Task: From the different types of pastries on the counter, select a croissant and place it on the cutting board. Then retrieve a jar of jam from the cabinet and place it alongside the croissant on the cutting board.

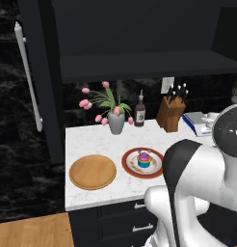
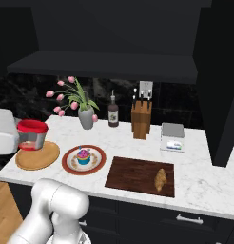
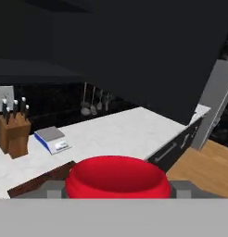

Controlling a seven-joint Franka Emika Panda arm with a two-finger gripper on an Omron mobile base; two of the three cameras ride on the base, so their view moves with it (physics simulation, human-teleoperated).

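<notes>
We see the tool clamped on the jar, held in the air away from the disc at the table's 9 o'clock. Croissant lies on the board, 3 o'clock end.

White arm — dark joints

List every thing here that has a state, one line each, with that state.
gripper: shut on the jar of jam.
jar of jam: lidded, upright, held in the air away from the round wooden disc.
croissant: lying on the cutting board.
cupcake: upright on the red-rimmed plate.
cabinet: open, shelf bare.
</notes>
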